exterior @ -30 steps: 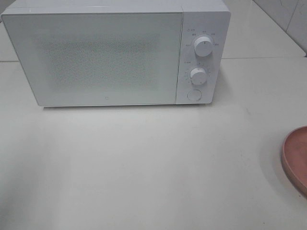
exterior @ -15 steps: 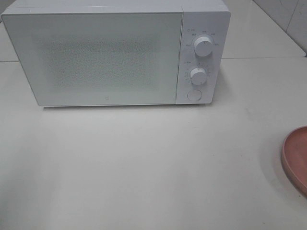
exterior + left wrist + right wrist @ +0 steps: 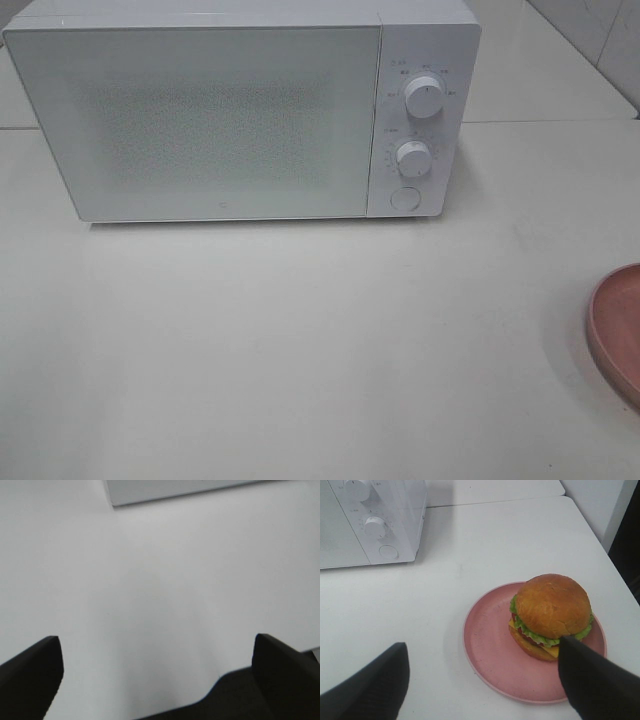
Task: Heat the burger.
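burger on pink plate

- Left gripper: two dark fingers spread wide apart in the left wrist view; nothing between them; hovers above the surface, not touching it
- Right gripper: dark fingers likewise set wide; gap empty; held above the surface
- Neither arm nor gripper shows in the exterior high view; arm and wrist pose cannot be told
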Available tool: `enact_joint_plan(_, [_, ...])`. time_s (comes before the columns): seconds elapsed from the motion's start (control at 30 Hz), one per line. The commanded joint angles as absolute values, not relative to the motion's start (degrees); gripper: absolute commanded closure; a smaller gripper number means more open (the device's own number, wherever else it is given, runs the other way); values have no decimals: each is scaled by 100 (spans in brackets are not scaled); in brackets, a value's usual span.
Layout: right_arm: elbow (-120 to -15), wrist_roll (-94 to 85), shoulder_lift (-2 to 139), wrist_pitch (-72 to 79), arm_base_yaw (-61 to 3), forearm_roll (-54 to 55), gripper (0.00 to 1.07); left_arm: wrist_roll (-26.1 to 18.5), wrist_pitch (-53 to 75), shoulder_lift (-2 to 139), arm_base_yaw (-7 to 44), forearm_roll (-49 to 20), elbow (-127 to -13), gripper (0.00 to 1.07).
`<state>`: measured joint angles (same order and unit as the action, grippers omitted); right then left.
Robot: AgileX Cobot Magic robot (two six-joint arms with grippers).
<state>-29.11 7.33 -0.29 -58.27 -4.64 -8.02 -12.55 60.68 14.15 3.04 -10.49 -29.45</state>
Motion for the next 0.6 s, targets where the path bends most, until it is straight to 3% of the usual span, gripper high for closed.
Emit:
enact_joint_plan(0.03, [-2882, 693, -172, -5758, -441, -837, 31, -1215, 5999, 751, -178, -1060, -2928, 8])
enact_joint_plan(0.3, [-2882, 693, -172, -5758, -476, -837, 31, -1215, 5999, -189, -206, -1060, -2928, 8])
enact_joint_plan(0.6, [-2882, 693, -172, -5758, -476, -837, 31, -1209, 5987, -172, -212, -1071, -2928, 8])
